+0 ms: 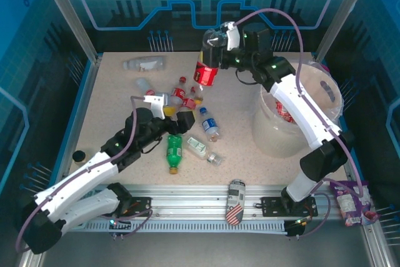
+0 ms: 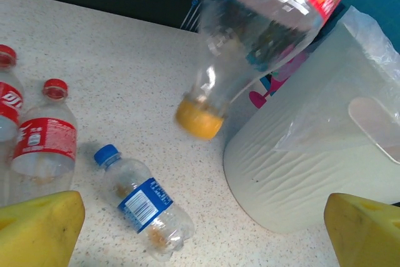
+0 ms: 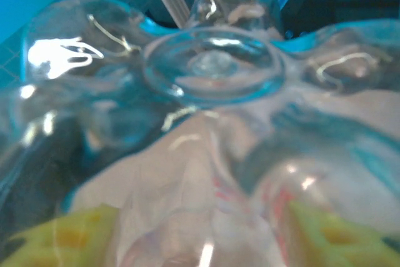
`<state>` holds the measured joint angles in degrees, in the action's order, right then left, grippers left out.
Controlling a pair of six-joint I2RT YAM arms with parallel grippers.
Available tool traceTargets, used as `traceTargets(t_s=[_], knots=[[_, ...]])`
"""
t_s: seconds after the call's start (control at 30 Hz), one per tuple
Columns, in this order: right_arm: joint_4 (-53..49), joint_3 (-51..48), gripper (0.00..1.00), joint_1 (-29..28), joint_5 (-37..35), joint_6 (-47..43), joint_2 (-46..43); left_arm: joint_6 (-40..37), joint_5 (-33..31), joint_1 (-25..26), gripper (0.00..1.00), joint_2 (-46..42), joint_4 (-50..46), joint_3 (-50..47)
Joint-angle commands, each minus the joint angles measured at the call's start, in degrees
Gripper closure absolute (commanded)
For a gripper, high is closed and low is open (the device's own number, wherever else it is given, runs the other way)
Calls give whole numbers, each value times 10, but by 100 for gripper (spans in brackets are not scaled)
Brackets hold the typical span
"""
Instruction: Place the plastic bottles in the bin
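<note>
The right gripper (image 1: 226,37) is pinching a large clear bottle (image 1: 209,60) near its base, so the yellow cap (image 2: 199,117) is hanging downward. The bin (image 1: 269,132) is standing to this gripper's right and lower. I think the gripper should be bringing the bottle fully over the rim before letting go, because the bottle is long. The left gripper (image 1: 164,103) is spread wide and is holding nothing, with red-labelled small bottles (image 2: 44,148) lying just ahead of it. The large bottle's red label is carrying white writing that I cannot read. The blue-labelled bottle (image 2: 147,207) is showing a barcode and white writing.

Left tool (image 1: 164,105) wide, right tool (image 1: 220,42) clenched.
</note>
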<state>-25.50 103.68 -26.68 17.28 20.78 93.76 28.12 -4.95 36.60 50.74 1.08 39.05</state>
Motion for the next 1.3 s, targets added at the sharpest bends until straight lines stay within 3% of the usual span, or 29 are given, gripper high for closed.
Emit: traceTargets(t_s=[0.0, 0.23, 0.37, 0.73, 0.87, 1.0, 1.27], knots=[[-54, 46, 53, 21, -55, -62, -55, -6, -41, -1, 1, -24, -58, -19], [-169, 71, 56, 75, -140, -116, -162, -11, -64, -25, 1, 17, -184, 16], [-238, 85, 58, 98, -234, -142, -222, -21, -71, -53, 2, 84, -291, 67], [-331, 50, 59, 140, -426, -190, -310, -20, -4, -76, 7, 170, -288, 70], [-409, 56, 62, 169, -428, -182, -267, -23, 18, -77, 7, 192, -283, 72], [-440, 15, 62, 190, -377, -180, -226, -28, 59, -77, 7, 205, -261, 62], [-399, -109, 62, 214, -320, -183, -171, -23, 68, -80, 8, 217, -256, 40]])
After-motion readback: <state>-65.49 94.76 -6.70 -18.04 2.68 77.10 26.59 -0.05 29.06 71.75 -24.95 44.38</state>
